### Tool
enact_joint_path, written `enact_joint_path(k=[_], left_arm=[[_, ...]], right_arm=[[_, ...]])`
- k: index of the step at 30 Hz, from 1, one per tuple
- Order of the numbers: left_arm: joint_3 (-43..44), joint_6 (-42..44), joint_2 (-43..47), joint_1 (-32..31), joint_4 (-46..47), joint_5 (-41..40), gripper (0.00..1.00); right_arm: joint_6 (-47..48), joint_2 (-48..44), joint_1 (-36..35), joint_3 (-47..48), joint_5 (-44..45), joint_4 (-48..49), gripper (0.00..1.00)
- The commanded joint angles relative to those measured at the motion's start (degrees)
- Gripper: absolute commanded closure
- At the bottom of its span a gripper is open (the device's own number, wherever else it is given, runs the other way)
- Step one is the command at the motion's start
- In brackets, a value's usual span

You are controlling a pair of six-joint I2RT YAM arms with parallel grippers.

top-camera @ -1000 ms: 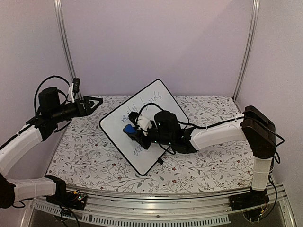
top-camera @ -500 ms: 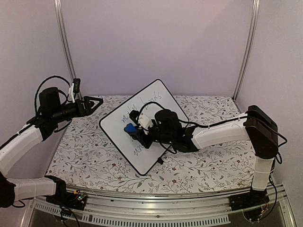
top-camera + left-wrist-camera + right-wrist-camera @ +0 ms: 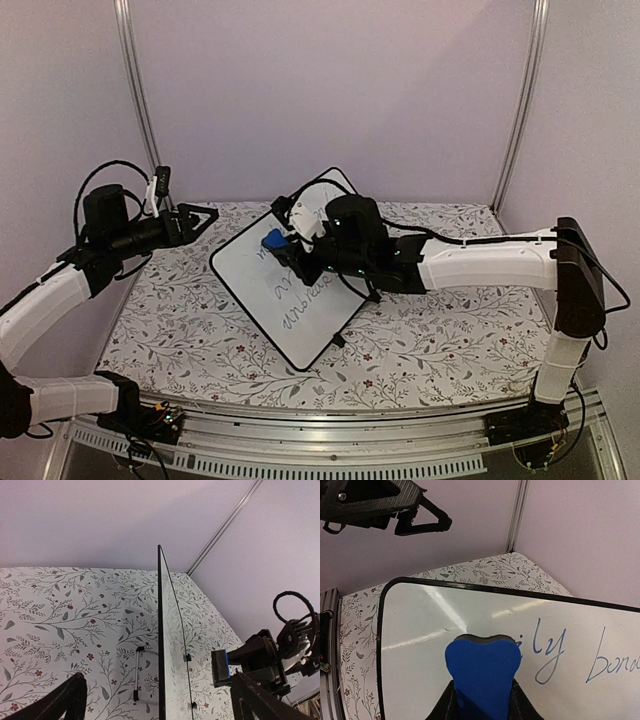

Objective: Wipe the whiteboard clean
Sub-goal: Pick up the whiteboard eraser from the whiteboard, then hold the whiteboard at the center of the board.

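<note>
Blue eraser, clamped by right gripper, shifted toward 12 o'clock; floral table, lilac walls; black-rimmed, handwriting-marked whiteboard; left gripper held wide, empty.

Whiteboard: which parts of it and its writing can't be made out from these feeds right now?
- Top view: the right arm covers part of the whiteboard. The visible handwriting is partly readable.
- Right wrist view: the blue eraser hides a word's start, and the frame edge cuts off the rest.
- Left wrist view: board seen edge-on, face hidden.
- Eraser-to-board contact: none, the left wrist view shows a gap.
</note>
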State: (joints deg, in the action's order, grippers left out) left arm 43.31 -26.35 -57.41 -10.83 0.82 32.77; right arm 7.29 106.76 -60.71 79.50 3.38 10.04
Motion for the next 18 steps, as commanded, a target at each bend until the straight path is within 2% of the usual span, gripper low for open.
enact_joint_path(k=[1,6,18], left_arm=[[0.0,1.0,-0.6,0.1,0.3,1.2,0.00],[0.0,1.6,-1.1,-0.2,0.2,2.3,0.00],[0.5,2.1,-2.5,-0.6,-0.5,2.6,0.00]], right_arm=[[-0.3,-1.7,0.1,6.3,2.4,-11.3,0.89],[-0.3,0.2,0.1,12.4,2.1,-20.5,0.89],[0.1,0.5,0.1,13.0,0.3,-21.3,0.89]])
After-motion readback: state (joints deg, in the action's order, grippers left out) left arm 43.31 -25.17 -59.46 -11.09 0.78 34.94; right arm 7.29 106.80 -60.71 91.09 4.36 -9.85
